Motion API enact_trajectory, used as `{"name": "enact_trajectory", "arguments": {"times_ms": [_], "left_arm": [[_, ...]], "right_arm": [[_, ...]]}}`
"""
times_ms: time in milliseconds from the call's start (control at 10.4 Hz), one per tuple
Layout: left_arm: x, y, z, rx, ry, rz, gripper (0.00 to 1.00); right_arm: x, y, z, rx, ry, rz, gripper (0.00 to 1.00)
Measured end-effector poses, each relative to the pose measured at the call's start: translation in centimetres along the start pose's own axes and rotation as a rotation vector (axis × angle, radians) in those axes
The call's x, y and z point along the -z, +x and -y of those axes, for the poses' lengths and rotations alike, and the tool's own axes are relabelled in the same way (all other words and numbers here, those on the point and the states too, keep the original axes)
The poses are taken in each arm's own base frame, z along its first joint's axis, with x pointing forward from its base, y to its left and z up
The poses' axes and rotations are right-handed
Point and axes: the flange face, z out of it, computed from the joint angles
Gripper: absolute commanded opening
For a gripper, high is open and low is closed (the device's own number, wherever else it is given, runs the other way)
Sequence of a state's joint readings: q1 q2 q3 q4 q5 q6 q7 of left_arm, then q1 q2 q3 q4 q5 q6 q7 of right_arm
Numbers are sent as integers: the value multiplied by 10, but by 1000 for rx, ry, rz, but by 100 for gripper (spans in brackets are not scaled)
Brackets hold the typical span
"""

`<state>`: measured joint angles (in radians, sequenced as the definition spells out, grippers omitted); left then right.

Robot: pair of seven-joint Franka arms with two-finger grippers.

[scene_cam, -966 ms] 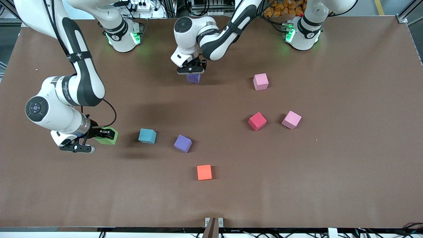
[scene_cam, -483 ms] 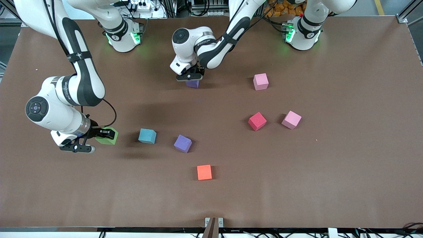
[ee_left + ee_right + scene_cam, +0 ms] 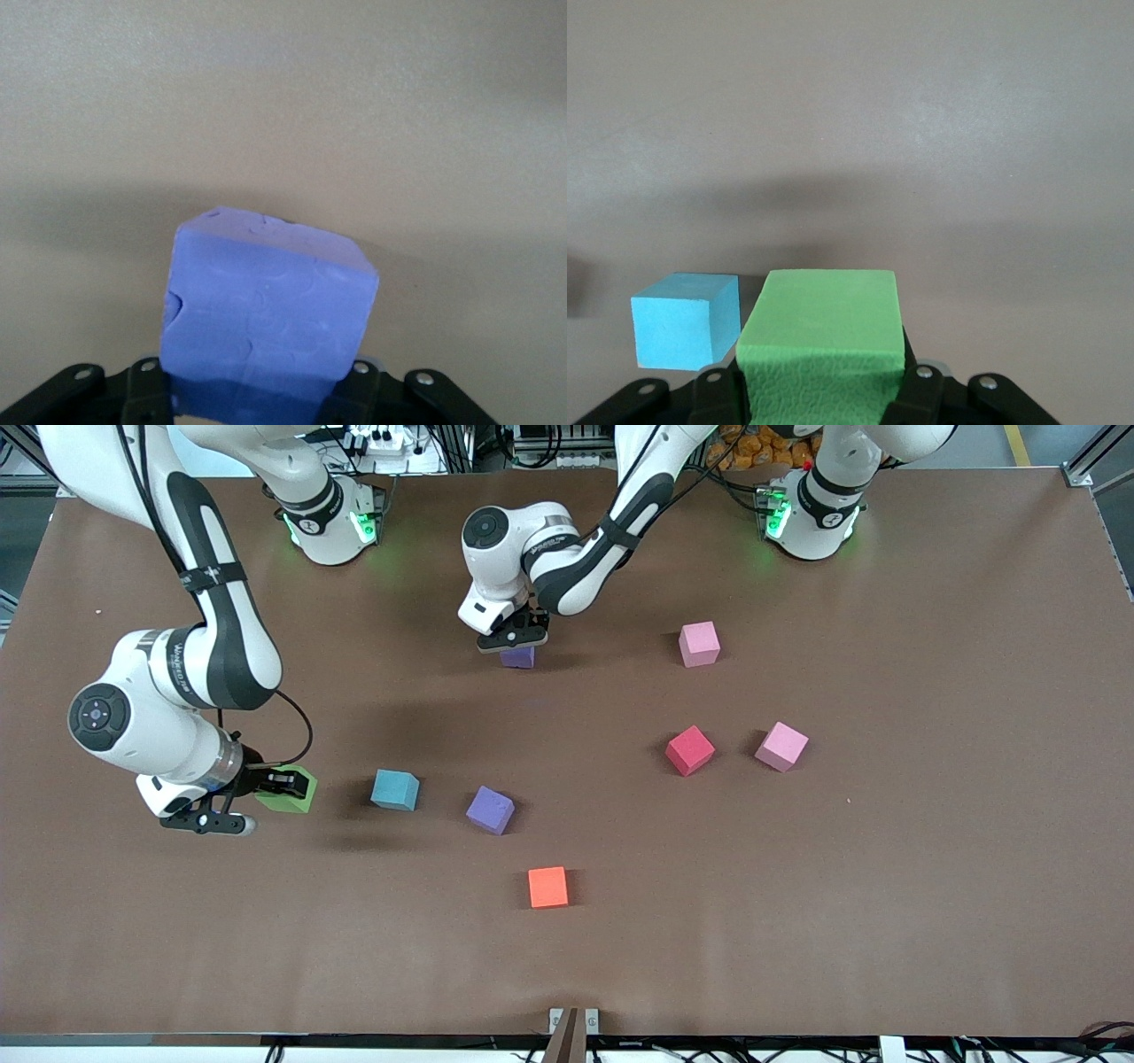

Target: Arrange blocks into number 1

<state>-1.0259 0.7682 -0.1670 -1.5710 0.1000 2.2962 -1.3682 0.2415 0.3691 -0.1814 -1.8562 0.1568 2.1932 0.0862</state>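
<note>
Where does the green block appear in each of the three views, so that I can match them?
Front view: green block in the right gripper, at the right arm's end of the table.
Left wrist view: not in it.
Right wrist view: green block between the fingers.
Shared landmark: light blue block beside it.

My work surface is a matte brown table (image 3: 930,886), evenly lit from above (soft shadows only); past its top edge I see aluminium framing (image 3: 1094,452) and cluttered equipment (image 3: 390,443).
</note>
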Motion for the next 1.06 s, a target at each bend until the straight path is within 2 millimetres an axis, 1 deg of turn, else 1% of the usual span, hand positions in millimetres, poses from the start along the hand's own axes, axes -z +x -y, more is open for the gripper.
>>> {"name": "enact_trajectory", "arguments": {"times_ms": [386, 580, 676, 773, 869, 966, 1063], "left_arm": [[2, -5, -3, -2, -5, -1, 100], [12, -4, -5, -1, -3, -3, 100], [25, -3, -6, 2, 8, -5, 100], [47, 2, -5, 10, 8, -12, 100], [74, 13, -2, 29, 4, -22, 100], [101, 33, 6, 62, -6, -33, 100], [121, 62, 18, 109, -15, -42, 100]], "right_arm": [[0, -1, 4, -2, 1, 1, 58], [0, -1, 4, -2, 1, 1, 58], [0, -1, 4, -3, 1, 1, 58], [0, -1, 5, -11, 1, 1, 58], [-1, -1, 7, -19, 1, 1, 58], [-1, -3, 14, -29, 1, 2, 58], [-2, -5, 24, -36, 0, 4, 58]]}}
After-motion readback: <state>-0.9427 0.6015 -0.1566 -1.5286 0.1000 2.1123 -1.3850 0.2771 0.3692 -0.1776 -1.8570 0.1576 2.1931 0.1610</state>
